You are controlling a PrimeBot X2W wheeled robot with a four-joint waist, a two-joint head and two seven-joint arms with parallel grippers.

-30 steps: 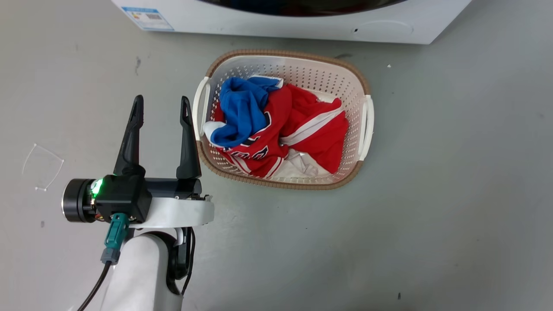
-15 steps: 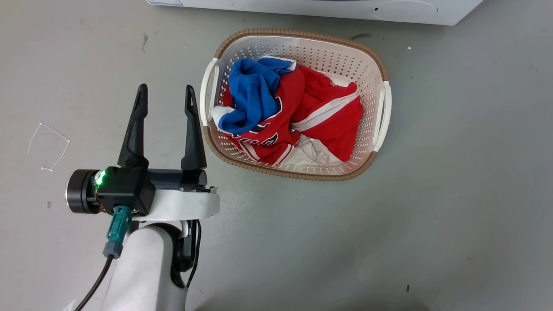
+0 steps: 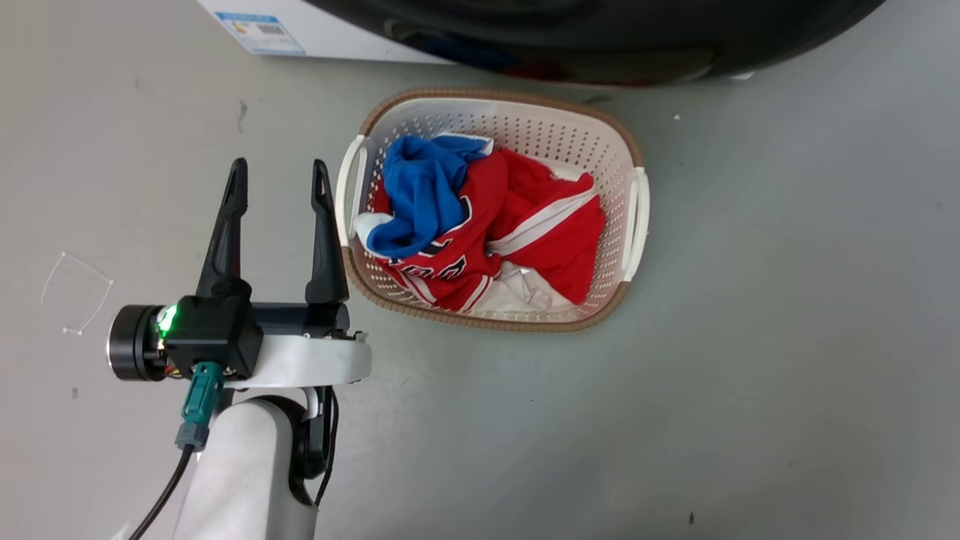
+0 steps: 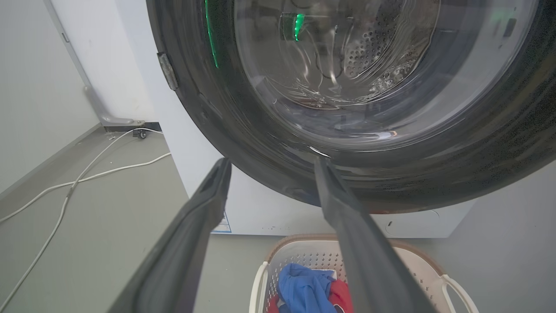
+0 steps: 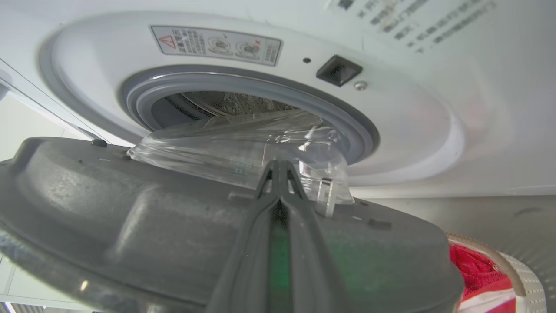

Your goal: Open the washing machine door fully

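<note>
Washing machine door (image 5: pixel 108 217), ajar; right end effector (image 5: pixel 280 166) (closed) behind it

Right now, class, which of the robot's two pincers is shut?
The right pincer: its two fingers meet at the tips, lying across the washing machine door. The left pincer has its fingers spread wide apart.

Red-triangle warning label (image 5: pixel 216 44) on washing machine (image 5: pixel 412 130) front, blue sticker (image 3: pixel 261 33) lower down, wording illegible
</note>
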